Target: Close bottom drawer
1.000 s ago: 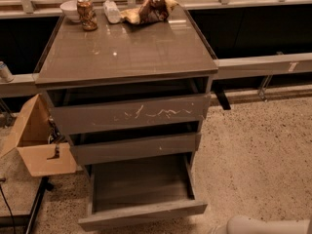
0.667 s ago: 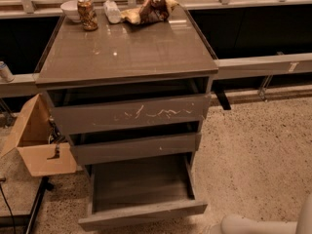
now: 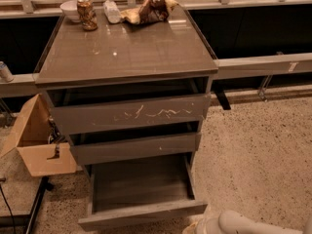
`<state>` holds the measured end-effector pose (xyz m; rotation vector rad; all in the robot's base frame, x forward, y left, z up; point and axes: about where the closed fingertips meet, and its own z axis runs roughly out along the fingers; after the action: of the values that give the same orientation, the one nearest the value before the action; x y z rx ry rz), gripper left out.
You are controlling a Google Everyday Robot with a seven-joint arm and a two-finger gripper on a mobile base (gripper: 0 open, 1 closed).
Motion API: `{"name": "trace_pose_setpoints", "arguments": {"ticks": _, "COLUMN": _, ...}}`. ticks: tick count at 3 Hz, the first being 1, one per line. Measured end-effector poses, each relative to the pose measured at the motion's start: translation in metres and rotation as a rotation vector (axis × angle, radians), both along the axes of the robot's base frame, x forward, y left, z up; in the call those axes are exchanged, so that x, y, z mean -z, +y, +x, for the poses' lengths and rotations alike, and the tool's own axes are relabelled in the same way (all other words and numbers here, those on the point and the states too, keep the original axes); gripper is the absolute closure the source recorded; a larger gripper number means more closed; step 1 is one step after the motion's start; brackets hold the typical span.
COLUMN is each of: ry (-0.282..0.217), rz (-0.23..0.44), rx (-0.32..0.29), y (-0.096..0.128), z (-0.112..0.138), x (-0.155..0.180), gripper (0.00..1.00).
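Right, the biggest thing you have is the three-drawer desk (image 3: 126,48), filling the middle of the view. Its bottom drawer (image 3: 139,182) is at 6 o'clock, pulled well out, with its plain front near the lower edge. At 8 o'clock an open cardboard box (image 3: 36,140) sits just beside the desk. At 5 o'clock the white arm (image 3: 243,224) reaches in, and the gripper (image 3: 196,226) is just off the right end of the drawer front; you cannot tell whether it is open or closed. At 12 o'clock on the desk lies a crumpled bag (image 3: 151,9), and toward 11 a can (image 3: 87,13), a plastic bottle (image 3: 112,11) and a white bowl (image 3: 70,9).
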<state>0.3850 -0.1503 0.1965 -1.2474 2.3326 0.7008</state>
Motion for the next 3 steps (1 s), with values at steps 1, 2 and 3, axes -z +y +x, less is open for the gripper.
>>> {"name": "trace_pose_setpoints", "arguments": {"ticks": 1, "ry": -0.009, "rz": -0.006, "rx": -0.007, "y": 0.002, "z": -0.001, "x": 0.003, "gripper": 1.0}}
{"name": "trace_pose_setpoints", "arguments": {"ticks": 2, "ry": -0.07, "rz": -0.023, "rx": -0.044, "y": 0.009, "z": 0.003, "x": 0.007, "gripper": 1.0}}
{"name": "trace_pose_setpoints", "arguments": {"ticks": 3, "ry": -0.206, "rz": -0.043, "rx": -0.097, "y": 0.023, "z": 0.019, "x": 0.016, "gripper": 1.0}}
